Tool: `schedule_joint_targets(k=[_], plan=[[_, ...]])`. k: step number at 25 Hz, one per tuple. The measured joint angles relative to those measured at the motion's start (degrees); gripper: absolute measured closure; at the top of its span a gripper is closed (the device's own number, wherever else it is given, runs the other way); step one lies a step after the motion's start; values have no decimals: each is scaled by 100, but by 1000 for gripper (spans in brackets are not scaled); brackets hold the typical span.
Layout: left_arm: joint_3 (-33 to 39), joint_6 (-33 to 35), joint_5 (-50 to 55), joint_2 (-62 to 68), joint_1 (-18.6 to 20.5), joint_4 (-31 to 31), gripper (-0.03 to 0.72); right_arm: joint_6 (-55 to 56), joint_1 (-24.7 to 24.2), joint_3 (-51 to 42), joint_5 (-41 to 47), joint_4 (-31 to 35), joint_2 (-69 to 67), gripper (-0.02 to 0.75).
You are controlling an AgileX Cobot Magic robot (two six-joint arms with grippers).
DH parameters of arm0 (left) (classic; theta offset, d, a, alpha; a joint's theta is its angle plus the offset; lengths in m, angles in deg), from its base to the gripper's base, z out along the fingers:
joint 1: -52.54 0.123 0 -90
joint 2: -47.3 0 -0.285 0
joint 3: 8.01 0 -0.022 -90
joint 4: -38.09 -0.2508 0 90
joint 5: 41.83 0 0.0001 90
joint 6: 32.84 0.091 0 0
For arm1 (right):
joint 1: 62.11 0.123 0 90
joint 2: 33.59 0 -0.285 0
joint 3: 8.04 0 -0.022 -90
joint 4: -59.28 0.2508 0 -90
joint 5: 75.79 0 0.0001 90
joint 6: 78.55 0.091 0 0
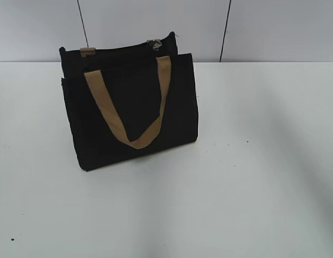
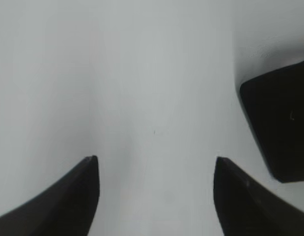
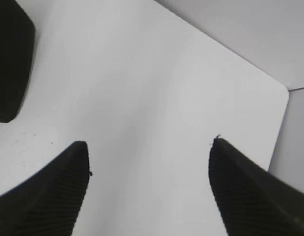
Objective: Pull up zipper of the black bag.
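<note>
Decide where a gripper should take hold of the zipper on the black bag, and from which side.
Grip the small silvery pull tab at the right end of the black bag's top edge. Come from above: the bag stands upright and the tab sticks up, clear of the tan handle.

White table (image 1: 263, 161), grey panelled wall (image 1: 155, 21)

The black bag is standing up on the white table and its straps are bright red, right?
Not quite. The black bag does stand on the white table, but its strap handles are tan, not red. The exterior view shows that.
</note>
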Motion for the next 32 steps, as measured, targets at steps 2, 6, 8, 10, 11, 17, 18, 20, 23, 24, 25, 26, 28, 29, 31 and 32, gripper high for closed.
schedule_joint_targets(k=[2, 6, 8, 10, 11, 17, 18, 20, 23, 24, 25, 26, 28, 29, 31, 32], plan=[[-200, -151, 309, -84, -14, -321, 162, 134, -75, 0, 17, -27, 221, 160], [-270, -303, 501, -543, -363, -1167, 220, 406, -248, -100, 17, 13, 754, 160], [-270, -322, 514, -791, -693, -1487, 227, 455, -273, -301, 17, 95, 1078, 160], [-270, -564, 542, -1043, -989, -1648, 230, 484, -273, -604, 22, 237, 1439, 160], [-270, -749, 588, -1160, -1128, -1675, 230, 511, -273, -829, 22, 331, 1652, 160], [20, -1304, 1015, -1897, -1426, -1573, 230, 861, -273, -2690, -84, 722, 3070, 160], [197, -1340, 1066, -2088, -1426, -1548, 230, 911, -273, -3063, -196, 766, 3335, 160], [590, -1378, 1101, -2527, -1426, -1502, 230, 1039, -273, -3717, -430, 831, 3801, 160], [1235, -1486, 1125, -3521, -1426, -1465, 230, 1168, -273, -4601, -645, 885, 4488, 160], [1458, -1509, 1132, -3838, -1426, -1450, 230, 1190, -273, -4867, -683, 908, 4667, 160], [1667, -1517, 1148, -4150, -1426, -1438, 230, 1212, -273, -5119, -725, 914, 4900, 160], [1831, -1522, 1161, -4417, -1426, -1425, 230, 1242, -273, -5353, -749, 919, 5196, 160], [2180, -1621, 1192, -5015, -1426, -1389, 230, 1309, -273, -5747, -771, 925, 5497, 162], [2327, -1712, 1206, -5283, -1426, -1367, 230, 1314, -273, -5962, -776, 930, 5643, 162], [2561, -1813, 1248, -5677, -1426, -1365, 230, 1309, -273, -6319, -779, 935, 5924, 162], [2665, -1835, 1304, -5838, -1426, -1365, 231, 1304, -273, -6491, -779, 935, 6084, 162]])
